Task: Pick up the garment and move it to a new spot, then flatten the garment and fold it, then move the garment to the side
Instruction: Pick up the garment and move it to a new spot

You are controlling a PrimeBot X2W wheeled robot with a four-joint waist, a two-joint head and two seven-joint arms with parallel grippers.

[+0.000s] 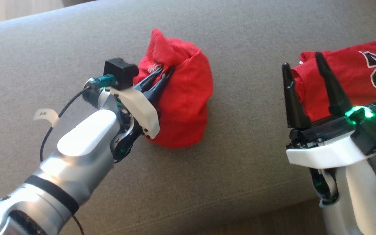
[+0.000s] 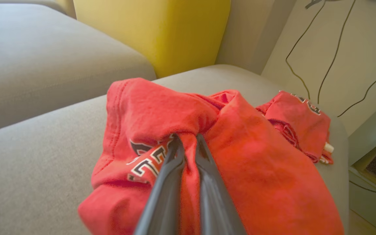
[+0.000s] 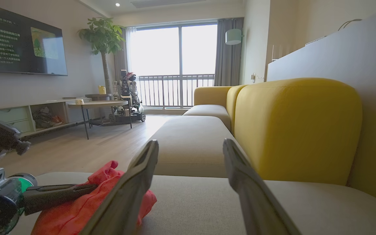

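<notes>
left hand (image 1: 165,69) pinching bunched red garment (image 1: 188,107), right hand (image 1: 302,60) — splayed

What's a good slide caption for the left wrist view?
Left gripper pinching a bunched red garment on the grey sofa seat.

Grey sofa seat (image 1: 240,156) spans near field. Yellow backrest (image 3: 299,127) along its far right side. Far left wall: TV (image 3: 18,45), lit; leafy tree (image 3: 101,36) beside window (image 3: 155,62). Teal lamp (image 3: 233,36) right of window. Round table (image 3: 98,104) on wooden floor (image 3: 77,147)
</notes>
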